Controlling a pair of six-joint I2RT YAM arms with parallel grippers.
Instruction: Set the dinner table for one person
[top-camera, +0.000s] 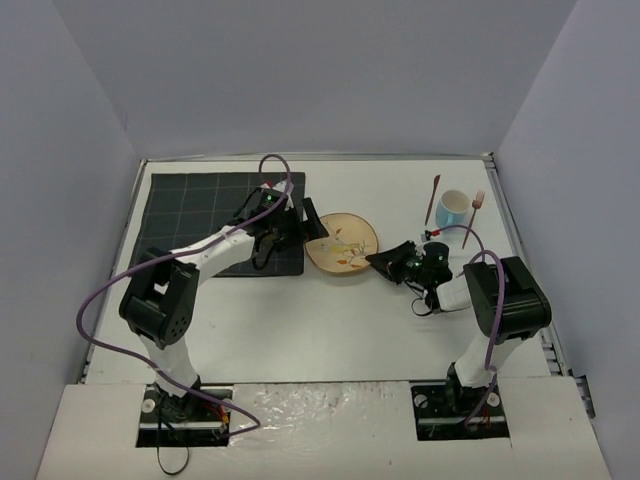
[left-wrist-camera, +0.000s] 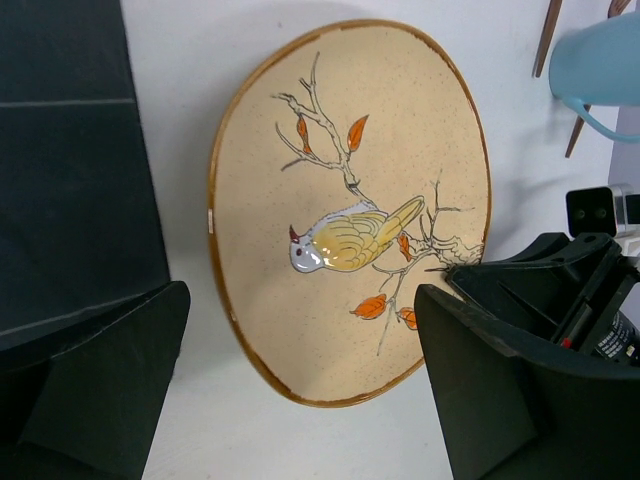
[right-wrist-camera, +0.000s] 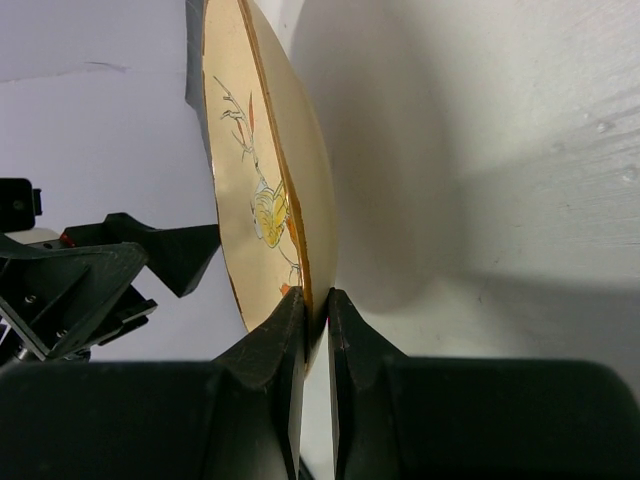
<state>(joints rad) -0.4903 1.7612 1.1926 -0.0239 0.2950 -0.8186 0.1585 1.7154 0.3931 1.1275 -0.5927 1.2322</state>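
Figure: the workspace as I view it from the overhead and wrist cameras. The white surface (top-camera: 330, 330), the dinner table itself, spans the floor between grey walls (top-camera: 300, 70), its metal rim showing along the far and right edges.

A dark grid-lined placemat (top-camera: 200, 215) lies at the far-left corner. The bird-painted plate (top-camera: 342, 243) sits just off the placemat's right edge, about midway between the left and right edges. A blue mug (top-camera: 452, 208) stands near the far-right corner, with a thin brown utensil (top-camera: 432, 198) just on its left and a fork (top-camera: 473, 215) just on its right. A broad band of bare white surface runs from the plate to the near edge.

The left arm reaches from the near-left base across the placemat. Its left end effector (left-wrist-camera: 300, 295) hangs over the plate's left side, fingers spread wide, gripping nothing.

The right arm folds in from the near-right base. Its right end effector (right-wrist-camera: 316, 305) pinches the plate's right rim between nearly closed fingers. I cannot tell whether the plate's opposite rim touches the surface.
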